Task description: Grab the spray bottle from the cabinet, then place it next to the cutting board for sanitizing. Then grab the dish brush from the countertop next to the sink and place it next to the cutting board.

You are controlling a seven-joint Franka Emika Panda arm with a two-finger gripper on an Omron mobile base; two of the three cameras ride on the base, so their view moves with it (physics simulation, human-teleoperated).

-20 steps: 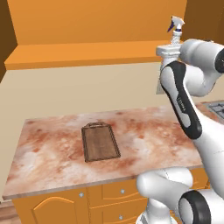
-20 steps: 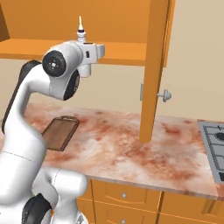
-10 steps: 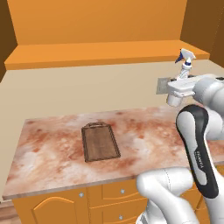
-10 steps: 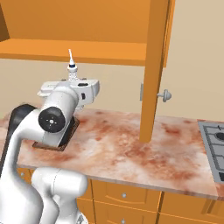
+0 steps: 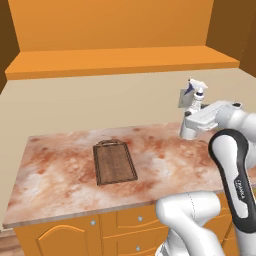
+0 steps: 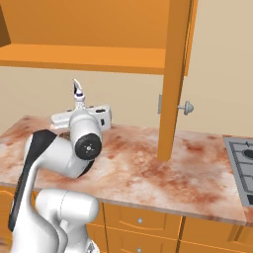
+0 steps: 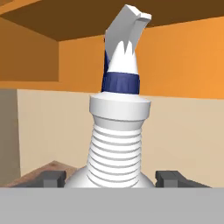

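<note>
Gripper point(image 7: 112, 177): mine, clamped on the bottle point(image 7: 117, 131), one finger tip on each side of its body. Bottle: upright, white, ribbed neck, blue collar, trigger head on top; carried above the right part of the desk point(image 5: 60, 170), below the cabinet point(image 5: 120, 60) shelf. Board point(image 5: 114, 162): dark brown, flat on the desk, well left of the bottle point(image 5: 192, 112).
</note>
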